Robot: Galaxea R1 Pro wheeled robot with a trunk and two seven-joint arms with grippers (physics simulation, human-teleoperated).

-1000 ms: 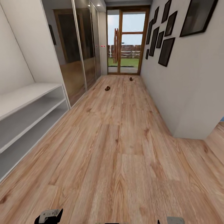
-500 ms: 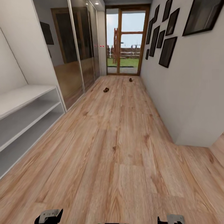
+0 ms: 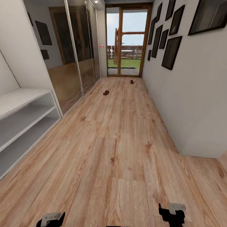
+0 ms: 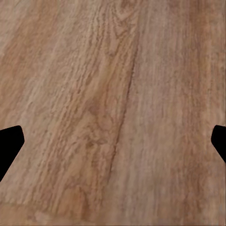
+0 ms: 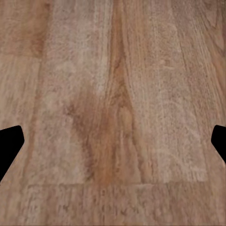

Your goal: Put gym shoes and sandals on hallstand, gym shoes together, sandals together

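Long corridor, wood plank floor (image 3: 119, 151) running straight ahead to a glass door (image 3: 127, 41) at the far end. Plenty of bare floor ahead of both tools. Off to the left tool's side is a low white two-shelf bench (image 3: 22, 123), its end edge near a mirrored wardrobe (image 3: 75, 50). On the right tool's side, a wall with dark frames (image 3: 171, 52) ends at a corner partway down. Two small dark-brown sandals sit far ahead on the floor, well apart: one (image 3: 106, 92) mid-corridor, the other (image 3: 132, 82) nearer the door. Left tool (image 4: 113, 141) and right tool (image 5: 113, 141) both have fingers spread wide, holding nothing, just floor between them.
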